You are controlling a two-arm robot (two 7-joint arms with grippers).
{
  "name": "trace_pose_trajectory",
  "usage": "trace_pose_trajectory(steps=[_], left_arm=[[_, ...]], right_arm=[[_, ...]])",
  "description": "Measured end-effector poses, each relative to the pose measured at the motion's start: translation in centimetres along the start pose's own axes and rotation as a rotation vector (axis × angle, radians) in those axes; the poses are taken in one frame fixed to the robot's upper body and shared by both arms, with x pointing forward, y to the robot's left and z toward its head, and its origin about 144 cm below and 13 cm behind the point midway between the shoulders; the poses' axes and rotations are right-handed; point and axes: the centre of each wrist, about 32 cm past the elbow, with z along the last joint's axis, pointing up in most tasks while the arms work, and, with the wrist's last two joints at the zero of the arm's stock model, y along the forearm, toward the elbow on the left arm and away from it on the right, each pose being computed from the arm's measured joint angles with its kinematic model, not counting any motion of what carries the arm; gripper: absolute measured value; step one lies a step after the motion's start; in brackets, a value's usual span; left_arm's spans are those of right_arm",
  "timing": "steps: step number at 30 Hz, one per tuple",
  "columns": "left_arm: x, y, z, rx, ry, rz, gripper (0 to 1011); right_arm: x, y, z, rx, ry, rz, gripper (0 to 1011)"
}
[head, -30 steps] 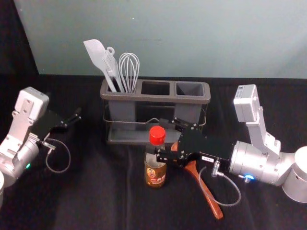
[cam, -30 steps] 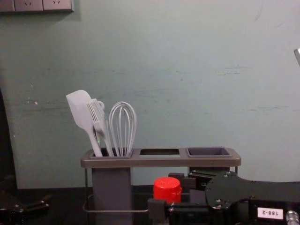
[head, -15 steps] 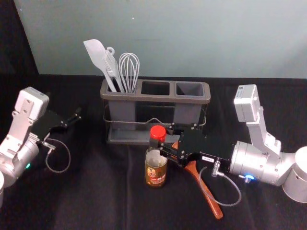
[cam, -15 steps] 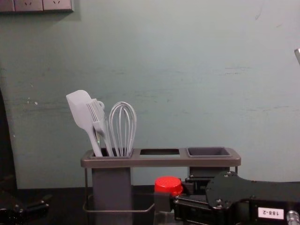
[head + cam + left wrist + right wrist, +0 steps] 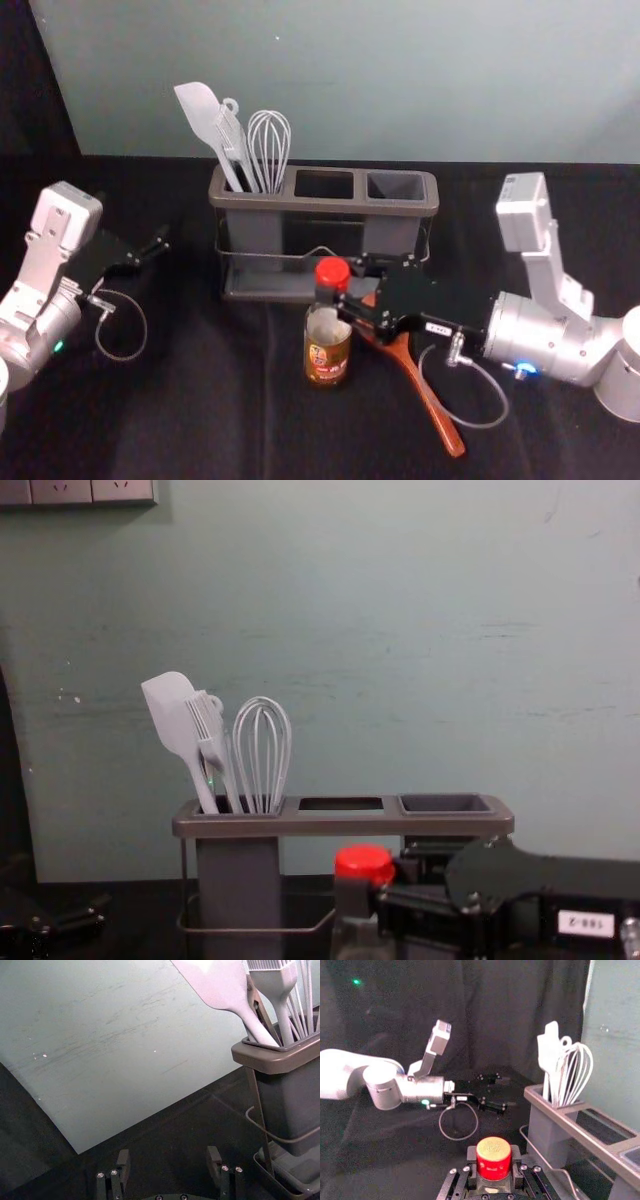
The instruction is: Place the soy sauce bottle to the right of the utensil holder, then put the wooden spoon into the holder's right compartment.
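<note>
The red-capped soy sauce bottle (image 5: 328,345) stands upright in front of the utensil holder (image 5: 258,204), with my right gripper (image 5: 340,290) shut on its neck. In the right wrist view the red cap (image 5: 493,1158) rises between the fingers of my right gripper (image 5: 493,1166). The wooden spoon (image 5: 428,392) lies slanted on the table, its upper part partly under the right gripper. The holder's right compartment (image 5: 445,803) holds nothing. My left gripper (image 5: 160,246) is parked at the left; in its wrist view the left gripper (image 5: 168,1165) is open with nothing between its fingers.
A white spatula (image 5: 204,118), a brush and a whisk (image 5: 269,150) stand in the holder's left compartment. The wall (image 5: 400,80) rises behind the holder. Black cloth (image 5: 200,400) covers the table, and the right forearm reaches in over the spoon's right side.
My right gripper has closed around the bottle's neck. Bottle and right arm have since shifted slightly to the right. The left arm has stayed still.
</note>
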Motion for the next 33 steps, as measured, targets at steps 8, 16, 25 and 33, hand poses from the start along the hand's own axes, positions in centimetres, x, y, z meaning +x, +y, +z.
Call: trace_pose_trajectory(steps=[8,16,25,33], left_arm=[[0.0,0.0,0.0,0.000,0.000,0.000,1005],[0.0,0.0,0.0,0.000,0.000,0.000,1005],[0.0,0.0,0.0,0.000,0.000,0.000,1005],[0.0,0.0,0.0,0.000,0.000,0.000,1005]], right_arm=[[-0.3,-1.2,1.8,0.031,-0.014,-0.027,381],[-1.0,-3.4,3.4,0.053,-0.033,-0.081,381],[-1.3,-7.2,3.8,0.049,-0.032,-0.186,381],[-0.8,-10.3,3.5,0.020,-0.039,-0.284,381]])
